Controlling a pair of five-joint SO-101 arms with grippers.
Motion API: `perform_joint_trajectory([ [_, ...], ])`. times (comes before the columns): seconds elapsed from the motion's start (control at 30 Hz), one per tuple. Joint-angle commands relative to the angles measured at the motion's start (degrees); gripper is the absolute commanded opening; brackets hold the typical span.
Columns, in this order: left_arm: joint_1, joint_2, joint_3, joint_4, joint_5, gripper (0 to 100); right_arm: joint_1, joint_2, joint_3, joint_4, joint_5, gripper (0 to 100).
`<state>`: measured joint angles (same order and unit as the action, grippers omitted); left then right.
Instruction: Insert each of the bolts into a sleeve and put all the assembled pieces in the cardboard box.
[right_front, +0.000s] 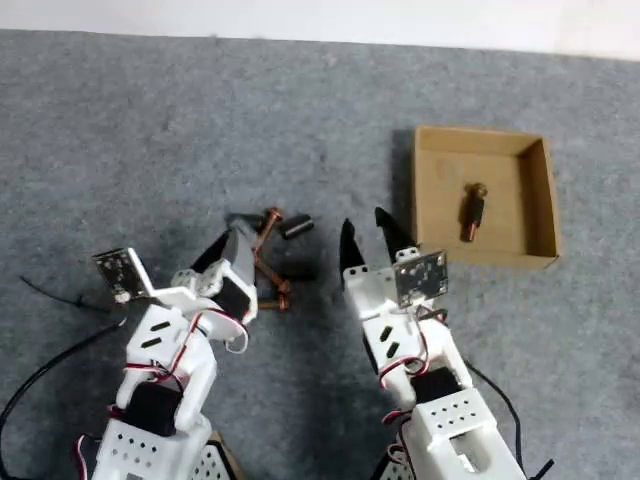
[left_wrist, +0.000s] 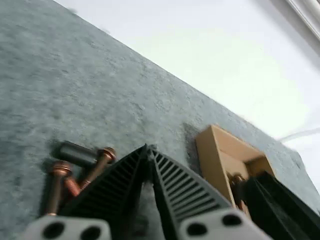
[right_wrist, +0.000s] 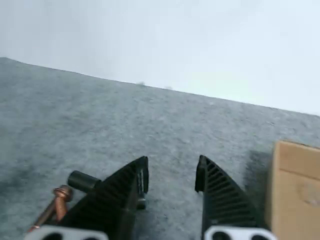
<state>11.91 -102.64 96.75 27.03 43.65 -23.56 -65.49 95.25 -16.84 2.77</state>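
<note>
The high view is giving us one assembled piece (right_front: 473, 212) lying inside the cardboard box (right_front: 440, 170); the right wrist view is catching the box's outer wall. Loose bolts (right_front: 272, 290) and a black sleeve (right_front: 295, 227) are sitting at three o'clock of the left gripper (right_front: 240, 224), jaws pressing together, empty. The right gripper (right_front: 365, 232) is standing wide apart, holding nothing. Grey felt (right_front: 150, 130) is covering the table, white wall (right_wrist: 150, 40) behind.

No writing, label, number or sign can be read anywhere in these views. The cardboard box (right_front: 438, 170) has plain brown walls and a plain floor. The left wrist's circuit board (right_front: 120, 272) and the right wrist's circuit board (right_front: 421, 279) carry only specks too small to make out.
</note>
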Motion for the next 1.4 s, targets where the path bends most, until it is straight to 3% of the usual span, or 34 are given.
perform_joint_trajectory([
  [0.0,2.33,-0.04,0.48,-0.97,-0.53,0,-1.27,-1.89,3.56,-0.22,0.53,14.2],
  [0.3,-11.56,-0.48,0.13,-1.32,-2.02,0,-1.1,-3.03,3.65,-0.22,0.53,14.2],
  [0.5,-15.43,-0.57,-1.01,-0.18,-23.82,1,-1.01,-3.03,3.65,-0.22,0.53,14.2],
  [0.6,-18.95,-0.57,-4.79,9.49,-32.7,10,-1.01,-3.03,3.65,-0.22,0.53,14.2],
  [0.7,-20.18,-0.57,-10.42,21.98,-32.26,20,-1.01,-3.03,3.65,-0.22,0.53,14.2],
  [0.77,-20.09,-0.57,-11.21,24.62,-32.35,21,-1.01,-3.03,3.65,-0.22,0.53,14.2],
  [0.87,-20.26,-0.57,-9.71,21.45,-32.35,17,-1.27,-3.03,3.56,-0.22,0.53,14.2],
  [1.07,-20.44,-0.57,-3.21,5.01,-32.62,3,-1.36,-2.68,3.3,0.66,0.53,14.2],
  [1.23,-23.25,-0.57,-2.95,5.27,-40.35,3,-3.56,-2.59,-3.91,17.63,0.53,14.2],
  [1.37,-25.01,-0.57,-2.42,5.27,-41.49,5,-5.49,-2.59,-10.77,24.75,0.53,14.2],
])
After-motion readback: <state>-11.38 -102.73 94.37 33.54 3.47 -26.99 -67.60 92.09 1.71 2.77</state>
